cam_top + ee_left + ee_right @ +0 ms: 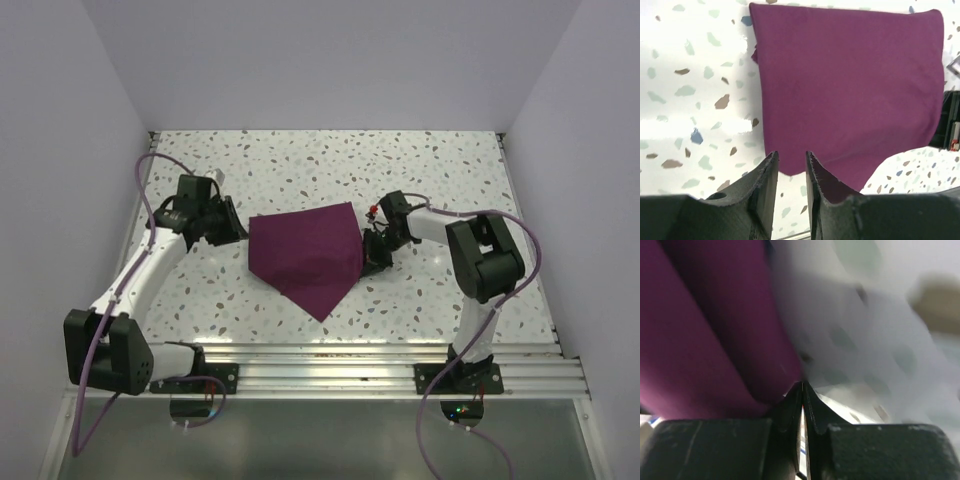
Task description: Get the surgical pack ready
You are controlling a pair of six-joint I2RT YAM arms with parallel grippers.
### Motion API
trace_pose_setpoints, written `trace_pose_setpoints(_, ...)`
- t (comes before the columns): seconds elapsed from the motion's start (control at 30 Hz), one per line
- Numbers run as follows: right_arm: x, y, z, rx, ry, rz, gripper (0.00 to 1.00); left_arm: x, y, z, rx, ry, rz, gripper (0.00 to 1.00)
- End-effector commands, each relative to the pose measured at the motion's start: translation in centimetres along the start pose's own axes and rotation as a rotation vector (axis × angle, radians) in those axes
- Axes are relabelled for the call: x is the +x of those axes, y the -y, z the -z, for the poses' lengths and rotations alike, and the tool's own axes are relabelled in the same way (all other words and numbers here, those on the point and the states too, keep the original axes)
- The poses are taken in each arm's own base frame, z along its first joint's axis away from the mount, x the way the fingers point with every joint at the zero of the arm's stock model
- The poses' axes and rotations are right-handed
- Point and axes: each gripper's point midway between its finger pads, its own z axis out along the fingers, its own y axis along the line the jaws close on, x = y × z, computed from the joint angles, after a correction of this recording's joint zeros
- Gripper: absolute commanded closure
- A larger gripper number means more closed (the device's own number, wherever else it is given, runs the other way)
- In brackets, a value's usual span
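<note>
your white speckled terrazzo table (330, 160) fills the floor of the cell. near its middle, between the two arms, lies the plum-purple cloth (310, 255), folded into a flat, roughly five-sided shape. its long edge faces the far wall and one corner points at the near rail. in the left wrist view the plum-purple cloth (850, 90) lies smooth, with a straight left edge and a rounded far corner. in the right wrist view the plum-purple cloth (705, 340) fills the left half, close and blurred, with a soft fold running down it.

your left arm (150, 270) reaches from its base up along the left side of the table. your right arm (480, 260) bends at the elbow and reaches in from the right.

your left gripper (235, 228) sits just off the cloth's left corner. from its own camera, the left gripper (791, 157) has its two black fingers a narrow gap apart, bare table showing between them and nothing held.

your right gripper (372, 262) sits against the cloth's right edge. from its wrist, the right gripper (802, 385) has its fingers pressed together, their tips right at the cloth's border. you cannot tell whether any fabric is caught between them.
</note>
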Motion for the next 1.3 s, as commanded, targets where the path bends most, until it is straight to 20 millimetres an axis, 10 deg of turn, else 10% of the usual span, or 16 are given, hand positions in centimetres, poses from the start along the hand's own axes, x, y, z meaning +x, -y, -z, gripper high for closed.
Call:
trace_pose_setpoints(0.0, -4.3, -3.5, -0.2, -0.094, 0.088, 0.024, 0.94, 1.2, -1.7, 2.0, -0.135, 0.017, -0.025, 0.68)
trace_pose_setpoints(0.37, -15.3, -7.8, -2.3, -0.129, 0.132, 0.014, 0.90, 2.3, -0.2, 3.3, -0.181, 0.045, -0.141, 0.53)
trace_pose_setpoints(0.53, -18.1, -6.3, 1.3, 0.025, 0.232, 0.017, 0.69, 2.2, 2.9, 2.4, -0.215, 0.057, -0.207, 0.47)
trace_pose_setpoints(0.67, -16.9, -3.2, 5.6, 0.181, 0.284, 0.067, 0.26, 3.9, 5.9, -0.1, -0.279, 0.007, -0.324, 0.44)
trace_pose_setpoints(0.7, -16.0, -2.3, 5.7, 0.207, 0.272, 0.066, 0.02, 3.7, 6.7, -0.2, -0.290, 0.009, -0.344, 0.44)
trace_pose_setpoints(0.97, -8.7, -2.3, 9.9, 0.160, 0.300, 0.124, 0.01, 5.8, 6.7, -4.8, -0.531, -0.073, -0.530, 0.41)
trace_pose_setpoints(1.27, -4.0, -1.5, 10.1, 0.111, 0.294, 0.129, 0.01, 5.7, 5.3, -7.5, -0.634, -0.105, -0.657, 0.48)
